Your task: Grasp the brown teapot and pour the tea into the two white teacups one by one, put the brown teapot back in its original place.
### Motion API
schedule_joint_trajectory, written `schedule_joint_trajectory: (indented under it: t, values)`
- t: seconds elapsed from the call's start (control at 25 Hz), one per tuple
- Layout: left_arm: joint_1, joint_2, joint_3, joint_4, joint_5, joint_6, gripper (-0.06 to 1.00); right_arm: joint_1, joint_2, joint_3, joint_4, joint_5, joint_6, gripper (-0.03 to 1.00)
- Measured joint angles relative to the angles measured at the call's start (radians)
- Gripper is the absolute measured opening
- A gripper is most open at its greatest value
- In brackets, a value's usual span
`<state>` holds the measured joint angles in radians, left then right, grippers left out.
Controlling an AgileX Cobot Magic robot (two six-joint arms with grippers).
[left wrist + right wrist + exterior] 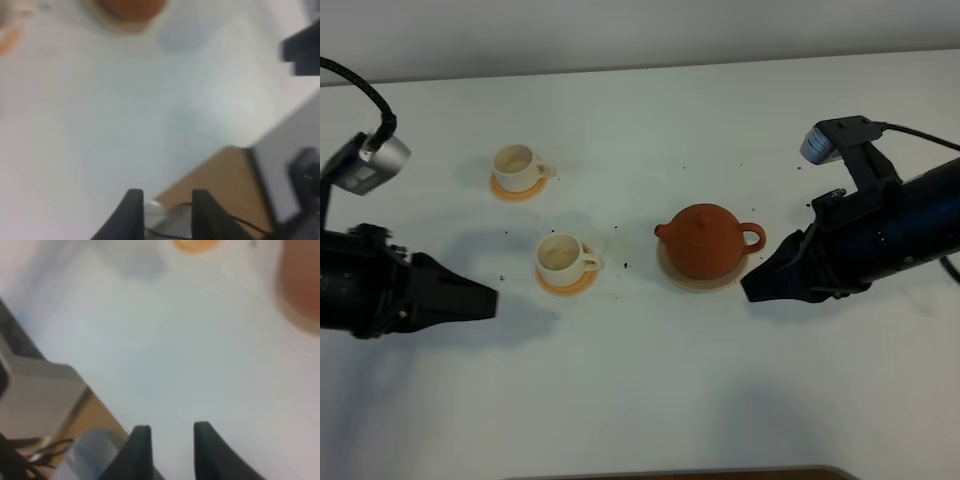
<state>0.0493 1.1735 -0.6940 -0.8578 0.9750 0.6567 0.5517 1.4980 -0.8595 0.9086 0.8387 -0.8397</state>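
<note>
The brown teapot point(704, 238) stands upright on the round beige coaster point(698, 279) right of the table's middle, its spout to the left and its handle to the right. Two white teacups sit on orange saucers: one at the back left point(516, 165), one nearer point(562, 254), left of the teapot. My right gripper point(754, 286) is open and empty, low beside the coaster's right edge, just below the handle. My left gripper point(486, 300) is open and empty, left of the near cup. The teapot shows blurred in the left wrist view point(131, 7) and the right wrist view point(302, 285).
The white table point(650, 390) has small dark specks around the cups and teapot. Its front edge, brown wood, shows at the bottom point(720, 473). A blurred orange saucer point(197, 244) shows in the right wrist view.
</note>
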Motion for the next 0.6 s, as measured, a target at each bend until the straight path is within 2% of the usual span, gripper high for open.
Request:
schedule_joint_trajectory:
  t: [0.32, 0.48, 0.6]
  values:
    - [0.000, -0.243, -0.004, 0.444, -0.014, -0.404, 0.28, 0.000, -0.070, -0.010, -0.308, -0.055, 0.270, 0.24]
    - [0.000, -0.350, -0.004, 0.642, 0.012, -0.574, 0.28, 0.000, -0.077, -0.010, -0.393, -0.086, 0.359, 0.24]
    - [0.000, -0.430, -0.004, 0.755, 0.048, -0.657, 0.28, 0.000, -0.077, -0.010, -0.429, -0.113, 0.405, 0.24]
